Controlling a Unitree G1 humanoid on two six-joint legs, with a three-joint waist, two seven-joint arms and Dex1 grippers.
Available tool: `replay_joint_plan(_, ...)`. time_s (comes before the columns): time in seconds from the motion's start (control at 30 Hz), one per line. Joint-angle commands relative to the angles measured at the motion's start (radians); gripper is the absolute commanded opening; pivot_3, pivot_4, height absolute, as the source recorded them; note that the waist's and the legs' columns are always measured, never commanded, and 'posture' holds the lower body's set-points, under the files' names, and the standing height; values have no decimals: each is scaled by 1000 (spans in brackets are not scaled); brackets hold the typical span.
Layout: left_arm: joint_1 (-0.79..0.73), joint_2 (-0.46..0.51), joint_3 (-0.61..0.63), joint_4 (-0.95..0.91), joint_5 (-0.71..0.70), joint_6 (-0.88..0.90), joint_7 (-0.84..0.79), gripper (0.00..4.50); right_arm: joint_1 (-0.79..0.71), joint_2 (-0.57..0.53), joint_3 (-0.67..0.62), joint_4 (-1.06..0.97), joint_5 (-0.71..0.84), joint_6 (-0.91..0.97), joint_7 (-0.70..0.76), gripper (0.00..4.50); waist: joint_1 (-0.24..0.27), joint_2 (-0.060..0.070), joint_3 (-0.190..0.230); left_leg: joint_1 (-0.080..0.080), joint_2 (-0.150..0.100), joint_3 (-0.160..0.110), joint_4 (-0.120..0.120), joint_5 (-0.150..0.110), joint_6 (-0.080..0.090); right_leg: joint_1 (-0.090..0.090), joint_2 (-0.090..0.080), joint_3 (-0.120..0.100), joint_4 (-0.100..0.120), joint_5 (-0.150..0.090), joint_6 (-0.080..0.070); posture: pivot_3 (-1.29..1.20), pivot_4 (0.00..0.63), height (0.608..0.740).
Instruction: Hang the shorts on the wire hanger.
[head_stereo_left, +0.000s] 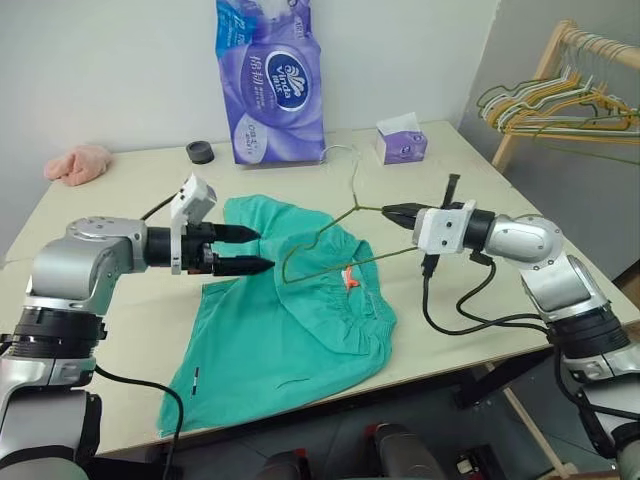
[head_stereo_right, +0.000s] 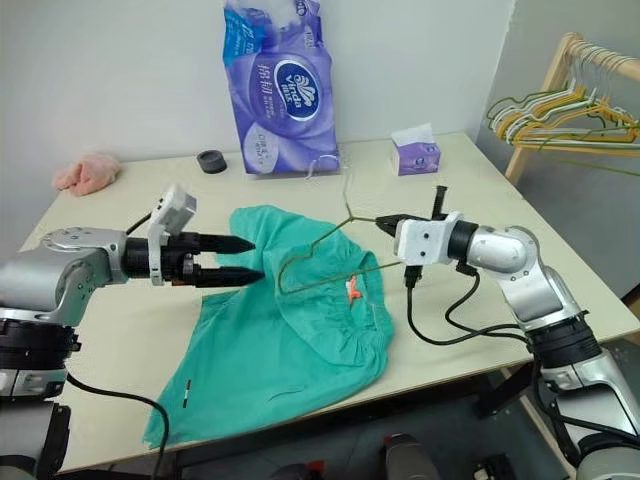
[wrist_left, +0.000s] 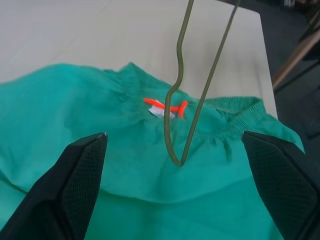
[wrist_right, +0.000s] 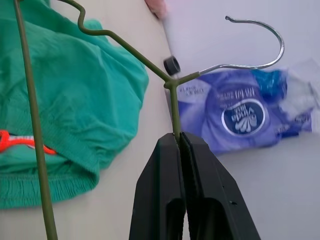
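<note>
The teal-green shorts (head_stereo_left: 290, 330) lie flat on the table, waistband with its orange-red tag (head_stereo_left: 350, 279) toward the right. The olive wire hanger (head_stereo_left: 318, 236) hangs tilted in the air over the waistband, hook (head_stereo_left: 345, 152) pointing away. My right gripper (head_stereo_left: 388, 211) is shut on the hanger's shoulder wire just below the neck, as the right wrist view shows (wrist_right: 178, 136). My left gripper (head_stereo_left: 265, 249) hovers open over the left part of the shorts, pointing toward the hanger's low corner (wrist_left: 176, 159), with nothing between its fingers (wrist_left: 80, 175).
A purple tissue pack (head_stereo_left: 270, 85) stands at the back, with a black tape roll (head_stereo_left: 200, 152), a small tissue box (head_stereo_left: 402, 140) and a pink cloth (head_stereo_left: 78, 163) nearby. A wooden rack with several hangers (head_stereo_left: 560, 100) stands off the table's right side.
</note>
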Motion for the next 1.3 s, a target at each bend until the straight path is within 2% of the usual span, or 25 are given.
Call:
replay_joint_plan(0.03, -1, 19, -7, -20, 18, -38, -35, 4500, -51, 23, -8, -53, 22, -44, 19, 28, 0, 0, 0, 0, 0, 0, 0, 0, 0, 0, 0, 0, 0, 0, 0, -190, 78, 740)
replay_joint_plan(0.37, 91, 12, -29, -123, 15, -45, -61, 4500, -57, 73, -21, -82, 47, -12, 35, 28, 0, 1, 1, 0, 0, 0, 0, 0, 0, -1, -1, 0, 1, 0, 0, -193, 76, 740)
replay_joint_plan(0.47, 90, 2, -25, -122, 11, -39, -50, 3950, -49, 85, -18, -103, 53, 5, 35, 0, 0, 1, 1, 0, 0, 0, 0, 0, 0, -1, -1, 0, 1, 0, 0, -194, 76, 740)
replay_joint_plan(0.9, 98, -16, -18, -132, 10, -11, -15, 12, -22, 94, -9, -151, 36, 67, 48, 0, -1, 1, 1, 0, 0, 0, 0, 0, 0, -1, -1, 0, 1, 0, 0, -194, 75, 740)
replay_joint_plan(1.03, 86, -23, -13, -105, 21, -15, 12, 12, -21, 54, 8, -155, 26, 77, 107, 0, 0, 1, 1, 0, 0, 0, 0, 0, 0, -1, -1, 0, 1, 0, 0, -193, 72, 740)
replay_joint_plan(1.17, 84, -24, -8, -98, 30, -28, 30, 0, -17, 16, -22, -183, 71, 150, 154, 1019, 0, 1, 1, 0, 0, 0, 0, 0, 0, -1, -1, 0, 1, 0, 0, -193, 72, 740)
replay_joint_plan(1.3, 90, -23, -1, -100, 33, -42, 46, 0, -4, -59, -95, -236, 156, 343, 210, 2430, 3, 1, 1, 0, 0, 0, 0, 0, 0, -1, -1, 0, 1, 0, 0, -191, 68, 740)
